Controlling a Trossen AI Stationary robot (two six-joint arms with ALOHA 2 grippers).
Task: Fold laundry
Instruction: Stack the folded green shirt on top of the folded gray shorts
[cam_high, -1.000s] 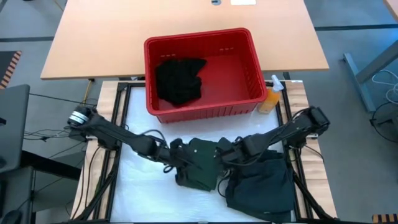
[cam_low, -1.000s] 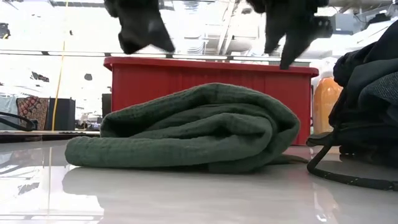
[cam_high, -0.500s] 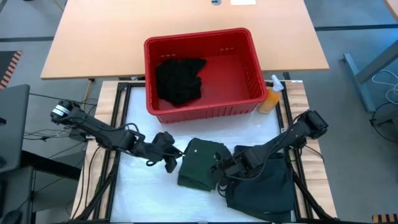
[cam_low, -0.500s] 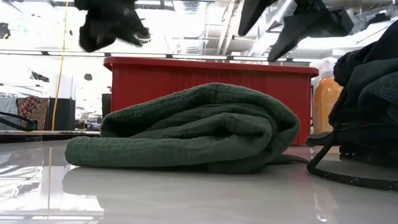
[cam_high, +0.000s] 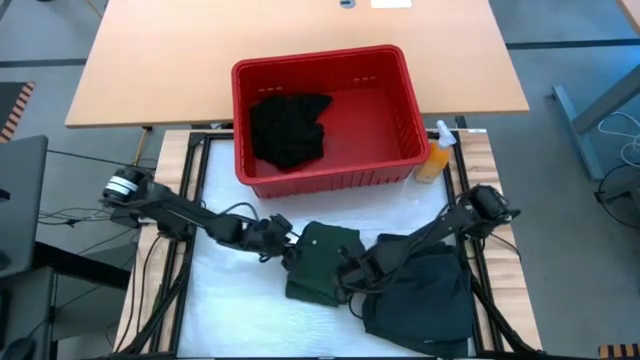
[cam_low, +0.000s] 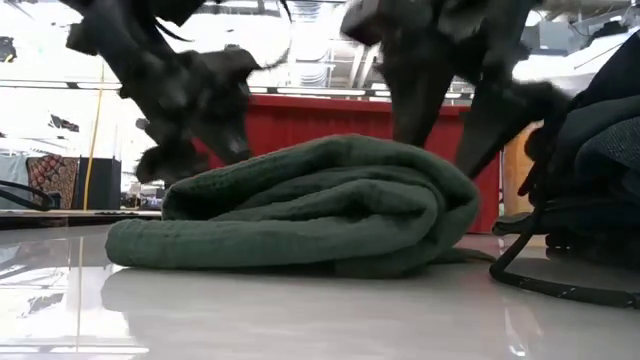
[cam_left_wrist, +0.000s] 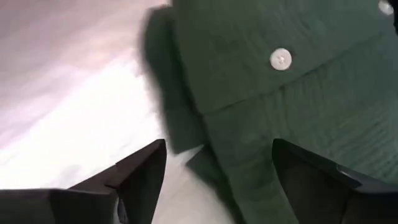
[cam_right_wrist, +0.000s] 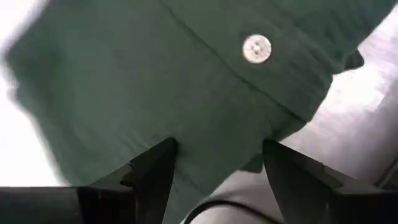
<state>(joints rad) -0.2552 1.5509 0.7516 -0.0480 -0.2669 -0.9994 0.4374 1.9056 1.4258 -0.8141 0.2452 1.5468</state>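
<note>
Both grippers are dropping back onto the folded shirt after lifting away from it a moment ago: the left gripper, which was pulled off to its own side and shut, is now at the shirt's left edge with its fingers spread wide, and the right gripper is settling low at the shirt's right edge, its fingers also spread. Neither is pinching anything yet.

Lying in the middle of the white table, the shirt is sitting as a thick rounded bundle, just beside a dark heap of other garments on the right. One more black garment is lying in the red basket behind, next to the orange bottle.

Judging by its crinkled weave, the shirt is looking soft, light and limp; it is likely to sag and unroll if lifted from one point. Best holds are probably the outer folded edges, both sides at once, pinching all layers and staying clear of the buttons. From the low view, blurred by the arms, it is hard to say whether the fingertips are touching cloth.
</note>
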